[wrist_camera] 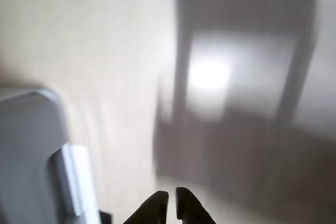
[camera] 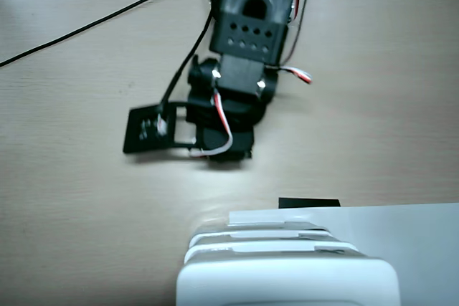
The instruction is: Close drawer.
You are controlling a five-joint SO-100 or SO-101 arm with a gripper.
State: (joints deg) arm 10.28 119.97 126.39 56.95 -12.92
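In the wrist view, my black gripper (wrist_camera: 171, 205) shows at the bottom edge with its fingertips almost touching and nothing between them. At the lower left, blurred, is a pale grey drawer front with a flat tab handle (wrist_camera: 73, 179), to the left of the fingertips and apart from them. In the fixed view, the gripper (camera: 222, 152) hangs under the black arm over the table. A strip of bare table lies between it and the stacked drawer fronts (camera: 276, 218) of the white cabinet (camera: 287, 277) at the bottom. How far any drawer stands out I cannot tell.
The beige wooden table (camera: 72, 191) lies all around. Black cables (camera: 107, 16) run across its far left. A small black piece (camera: 308, 202) lies just behind the cabinet. A flat black plate (camera: 147, 130) sticks out left of the gripper. A dark shadow (wrist_camera: 247, 156) covers the wrist view's right.
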